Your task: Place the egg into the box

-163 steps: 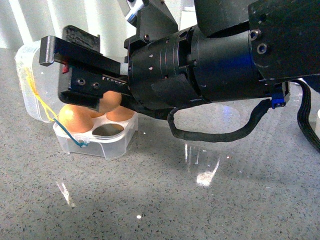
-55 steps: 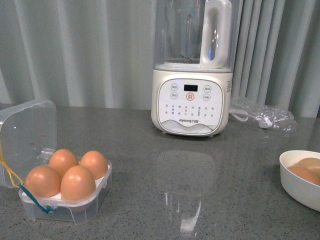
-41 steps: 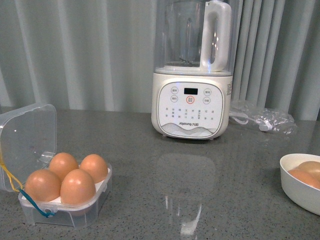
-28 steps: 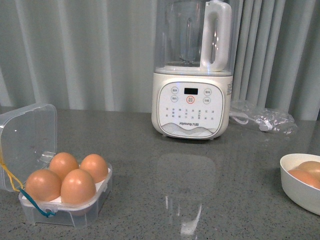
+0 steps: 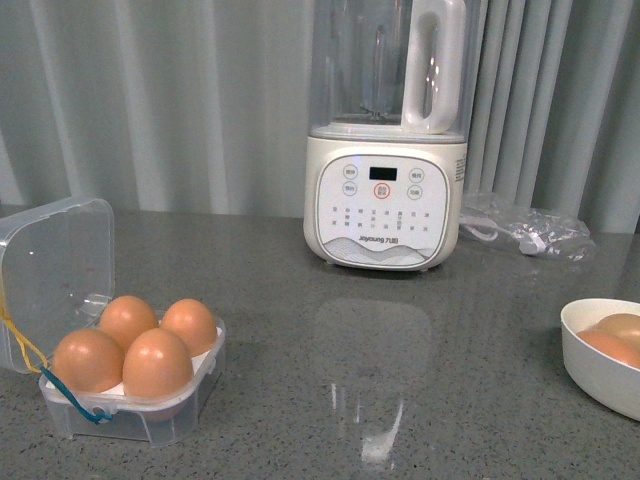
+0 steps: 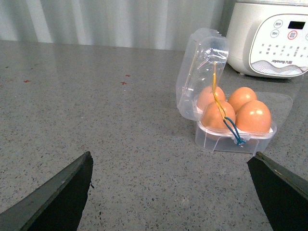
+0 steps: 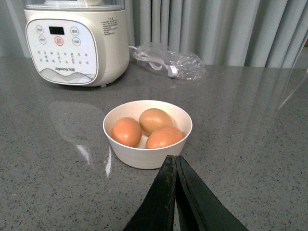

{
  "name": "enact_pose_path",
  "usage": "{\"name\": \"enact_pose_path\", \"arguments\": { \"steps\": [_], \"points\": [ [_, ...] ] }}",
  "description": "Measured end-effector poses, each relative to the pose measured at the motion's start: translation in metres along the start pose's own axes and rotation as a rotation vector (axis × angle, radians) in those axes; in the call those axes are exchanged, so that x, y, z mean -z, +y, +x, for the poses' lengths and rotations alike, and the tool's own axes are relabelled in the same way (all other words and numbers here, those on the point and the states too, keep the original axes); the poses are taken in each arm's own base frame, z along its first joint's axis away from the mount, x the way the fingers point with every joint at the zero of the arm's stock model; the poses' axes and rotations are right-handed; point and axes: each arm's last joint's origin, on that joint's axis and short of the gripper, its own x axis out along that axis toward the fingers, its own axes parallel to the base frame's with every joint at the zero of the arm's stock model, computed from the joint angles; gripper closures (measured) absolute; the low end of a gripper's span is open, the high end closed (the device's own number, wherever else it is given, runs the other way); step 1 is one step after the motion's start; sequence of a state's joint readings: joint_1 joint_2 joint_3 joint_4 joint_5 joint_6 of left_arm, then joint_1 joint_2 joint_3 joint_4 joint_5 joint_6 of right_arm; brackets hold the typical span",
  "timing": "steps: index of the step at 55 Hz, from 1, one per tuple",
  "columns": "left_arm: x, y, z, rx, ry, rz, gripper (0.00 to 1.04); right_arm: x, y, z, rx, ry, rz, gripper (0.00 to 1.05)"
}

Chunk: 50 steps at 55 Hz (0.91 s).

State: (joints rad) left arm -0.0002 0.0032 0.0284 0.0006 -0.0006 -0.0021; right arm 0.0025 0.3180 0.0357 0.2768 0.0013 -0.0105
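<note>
- Egg [image 5: 157, 362], front view: sits in the box [image 5: 150, 425], in the near hole on the side away from the open lid [image 5: 60, 270], close beside three other eggs [image 5: 127, 320]. Stands tall, long way up and down (cannot tell which end is on top). No arm to see here.
- Left wrist view: shows that egg [image 6: 253, 115] in the full box [image 6: 216, 139]. Left gripper [image 6: 172, 156] spread wide, holding nothing, well apart from the box.
- Right wrist view: right gripper [image 7: 173, 159] pinched tight on nothing, well back from the white bowl [image 7: 130, 154] with three more eggs [image 7: 155, 120]. No box here.
- Looks done, with all four holes filled. Best now to keep both grippers away, go slow, and not bump the box or its lid.
</note>
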Motion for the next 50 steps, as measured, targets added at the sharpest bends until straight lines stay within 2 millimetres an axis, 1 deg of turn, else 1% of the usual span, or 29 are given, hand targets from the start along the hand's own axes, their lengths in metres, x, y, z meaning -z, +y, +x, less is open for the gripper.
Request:
{"name": "enact_pose_path", "arguments": {
  "steps": [7,32,37,39,50],
  "points": [
    [0.000,0.000,0.000,0.000,0.000,0.000,0.07,0.007,0.000,-0.002,0.000,-0.008,0.000,1.01],
    [0.000,0.000,0.000,0.000,0.000,0.000,0.07,0.007,0.000,-0.009,0.000,-0.012,0.000,1.01],
    [0.000,0.000,0.000,0.000,0.000,0.000,0.07,0.012,0.000,-0.018,-0.003,0.023,0.000,1.01],
    [0.000,0.000,0.000,0.000,0.000,0.000,0.07,0.010,0.000,-0.020,-0.002,-0.003,0.000,1.01],
    [0.000,0.000,0.000,0.000,0.000,0.000,0.07,0.010,0.000,-0.020,-0.003,-0.007,0.000,1.01]
  ]
}}
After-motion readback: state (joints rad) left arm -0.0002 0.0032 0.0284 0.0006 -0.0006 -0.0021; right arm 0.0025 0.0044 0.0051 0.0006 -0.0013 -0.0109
